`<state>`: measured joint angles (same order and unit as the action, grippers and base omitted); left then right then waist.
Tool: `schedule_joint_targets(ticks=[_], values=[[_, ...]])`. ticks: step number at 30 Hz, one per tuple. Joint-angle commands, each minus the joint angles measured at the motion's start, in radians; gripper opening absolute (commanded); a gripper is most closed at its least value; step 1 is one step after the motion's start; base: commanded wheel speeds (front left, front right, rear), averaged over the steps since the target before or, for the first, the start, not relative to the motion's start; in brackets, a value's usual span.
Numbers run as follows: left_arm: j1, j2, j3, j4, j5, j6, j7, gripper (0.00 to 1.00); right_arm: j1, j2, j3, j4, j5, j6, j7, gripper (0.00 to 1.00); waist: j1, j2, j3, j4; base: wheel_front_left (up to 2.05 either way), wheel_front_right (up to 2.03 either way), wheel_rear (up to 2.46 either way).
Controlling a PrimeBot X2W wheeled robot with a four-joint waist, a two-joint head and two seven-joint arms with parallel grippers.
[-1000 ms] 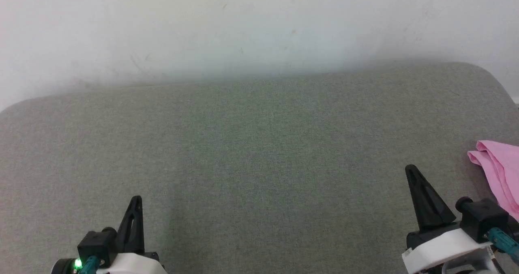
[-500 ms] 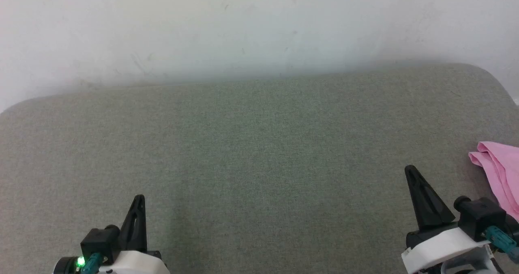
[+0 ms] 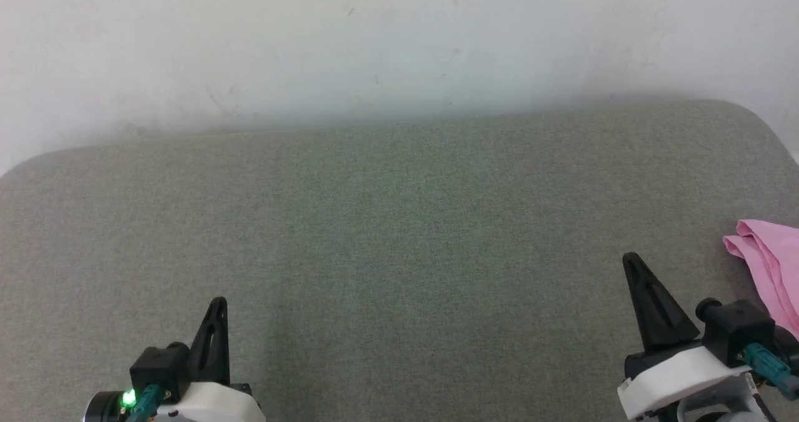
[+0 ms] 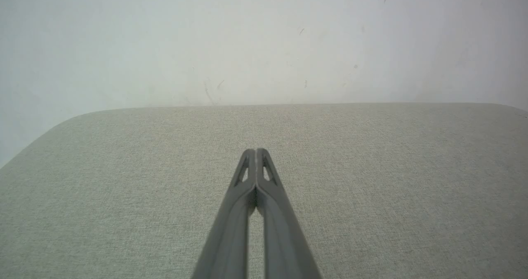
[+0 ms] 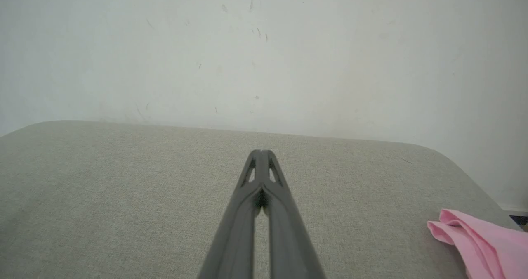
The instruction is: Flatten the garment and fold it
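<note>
Garment (image 3: 769,264) seen bunched at right edge of grey padded surface (image 3: 399,235), at 2 o'clock from right gripper (image 3: 632,261). Visible folds run 11-to-5. Right gripper judged nearer. Left gripper (image 3: 217,303) placed well apart. Both pairs of fingers pressed together, nothing held.

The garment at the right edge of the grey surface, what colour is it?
The garment is plain light pink, clearest in the right wrist view.

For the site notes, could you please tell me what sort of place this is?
Probably an indoor laundry-folding test spot: a grey-green fabric-covered surface with rounded corners, set against a plain scuffed white wall, with a pink garment lying at its right edge.
</note>
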<state>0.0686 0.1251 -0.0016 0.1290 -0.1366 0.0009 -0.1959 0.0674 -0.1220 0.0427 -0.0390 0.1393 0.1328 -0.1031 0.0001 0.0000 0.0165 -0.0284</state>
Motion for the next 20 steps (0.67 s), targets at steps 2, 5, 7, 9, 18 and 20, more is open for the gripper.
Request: schedule_joint_targets(ticks=[2, 5, 7, 9, 18, 20], values=[[-0.017, -0.007, 0.000, -0.010, 0.014, 0.000, 0.009, 0.00, -0.011, 0.008, -0.002, 0.005, -0.011, -0.001, 0.007, 0.00, -0.0001, 0.0000, -0.001, 0.001, 0.00, 0.00, 0.00], [-0.019, -0.009, 0.000, -0.014, 0.018, 0.000, 0.015, 0.00, -0.013, 0.010, -0.003, 0.006, -0.015, -0.001, 0.010, 0.00, -0.0001, 0.0000, -0.001, 0.002, 0.00, 0.00, 0.00], [-0.020, -0.010, 0.000, -0.016, 0.021, 0.000, 0.020, 0.00, -0.014, 0.012, -0.004, 0.007, -0.018, -0.001, 0.012, 0.00, -0.0001, 0.0000, -0.001, 0.002, 0.00, 0.00, 0.00], [-0.021, -0.012, 0.000, -0.019, 0.023, 0.000, 0.024, 0.00, -0.015, 0.013, -0.005, 0.008, -0.021, -0.001, 0.014, 0.00, -0.0001, 0.0000, -0.002, 0.003, 0.00, 0.00, 0.00], [-0.025, -0.018, 0.001, -0.029, 0.034, 0.000, 0.040, 0.00, -0.020, 0.019, -0.009, 0.011, -0.032, -0.001, 0.023, 0.00, -0.0001, 0.0000, -0.003, 0.005, 0.00, 0.00, 0.00], [-0.027, -0.019, 0.001, -0.032, 0.037, 0.000, 0.044, 0.00, -0.021, 0.020, -0.009, 0.011, -0.035, -0.001, 0.025, 0.00, -0.0001, 0.0000, -0.003, 0.006, 0.00, 0.00, 0.00]])
